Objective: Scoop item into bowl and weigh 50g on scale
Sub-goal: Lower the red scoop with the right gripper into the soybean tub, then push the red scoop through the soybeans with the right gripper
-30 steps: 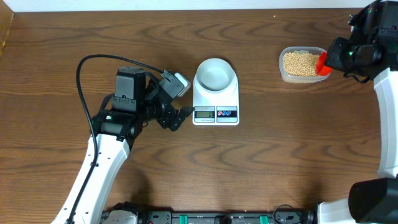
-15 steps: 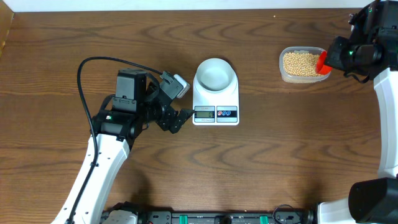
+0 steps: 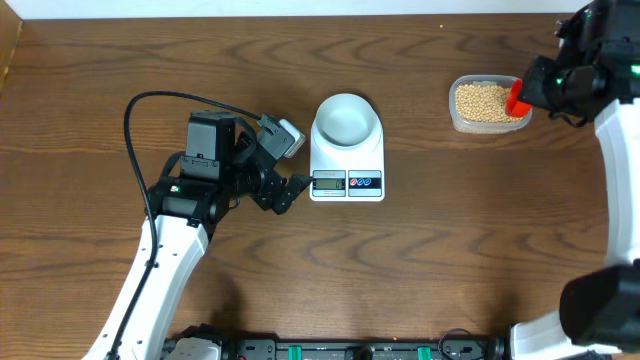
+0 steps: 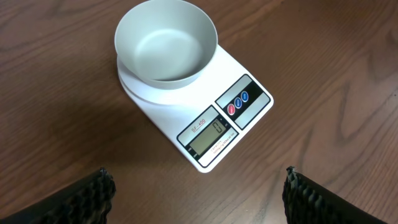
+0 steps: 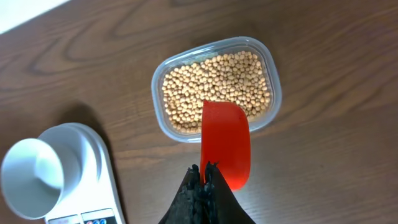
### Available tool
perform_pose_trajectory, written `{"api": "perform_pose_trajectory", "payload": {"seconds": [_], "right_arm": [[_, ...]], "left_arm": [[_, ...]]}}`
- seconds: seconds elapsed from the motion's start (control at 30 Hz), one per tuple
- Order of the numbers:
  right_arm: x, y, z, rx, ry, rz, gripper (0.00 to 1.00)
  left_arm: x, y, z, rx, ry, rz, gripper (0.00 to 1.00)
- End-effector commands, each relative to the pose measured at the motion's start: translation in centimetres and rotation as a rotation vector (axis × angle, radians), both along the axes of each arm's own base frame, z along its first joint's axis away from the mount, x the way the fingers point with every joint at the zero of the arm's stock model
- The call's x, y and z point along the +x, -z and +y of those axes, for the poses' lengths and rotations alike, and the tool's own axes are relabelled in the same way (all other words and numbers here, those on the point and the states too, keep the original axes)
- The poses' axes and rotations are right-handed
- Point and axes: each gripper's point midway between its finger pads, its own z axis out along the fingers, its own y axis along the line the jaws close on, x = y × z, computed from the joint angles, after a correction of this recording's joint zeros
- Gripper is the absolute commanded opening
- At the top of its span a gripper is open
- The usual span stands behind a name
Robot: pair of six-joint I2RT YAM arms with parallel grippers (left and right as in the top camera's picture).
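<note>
The pale bowl (image 3: pixel 346 118) stands empty on the white scale (image 3: pixel 347 160); both also show in the left wrist view, the bowl (image 4: pixel 166 40) above the scale's display (image 4: pixel 207 134), which reads 0. Tan beans (image 3: pixel 482 101) fill a clear tub (image 3: pixel 455 121) at the far right, also in the right wrist view (image 5: pixel 214 84). My right gripper (image 5: pixel 203 169) is shut on a red scoop (image 5: pixel 225 142) held over the tub's near rim (image 5: pixel 273 111); the scoop looks empty. My left gripper (image 4: pixel 196 190) is open and empty, just left of the scale's front.
A black cable (image 3: pixel 135 110) loops from the left arm over the table's left side. The table's back edge (image 3: pixel 300 17) runs along the top.
The right gripper and the red scoop have shifted slightly left over the tub. The left arm has stayed still beside the scale.
</note>
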Motion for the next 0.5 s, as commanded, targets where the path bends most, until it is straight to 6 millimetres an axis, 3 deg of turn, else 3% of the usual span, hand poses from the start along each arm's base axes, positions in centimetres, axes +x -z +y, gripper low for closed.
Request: {"api": "perform_pose_trajectory", "payload": {"seconds": [0.0, 0.23, 0.47], "right_arm": [[1.2, 1.0, -0.4, -0.02, -0.022, 0.009, 0.01], [2.1, 3.6, -0.5, -0.044, -0.078, 0.058, 0.01], [2.8, 5.0, -1.2, -0.088, -0.088, 0.078, 0.02]], "left_arm": [[-0.2, -0.1, 0.0, -0.007, -0.002, 0.001, 0.89], [-0.2, -0.1, 0.0, -0.007, -0.002, 0.0, 0.89], [-0.2, -0.1, 0.0, -0.007, -0.002, 0.001, 0.89]]}}
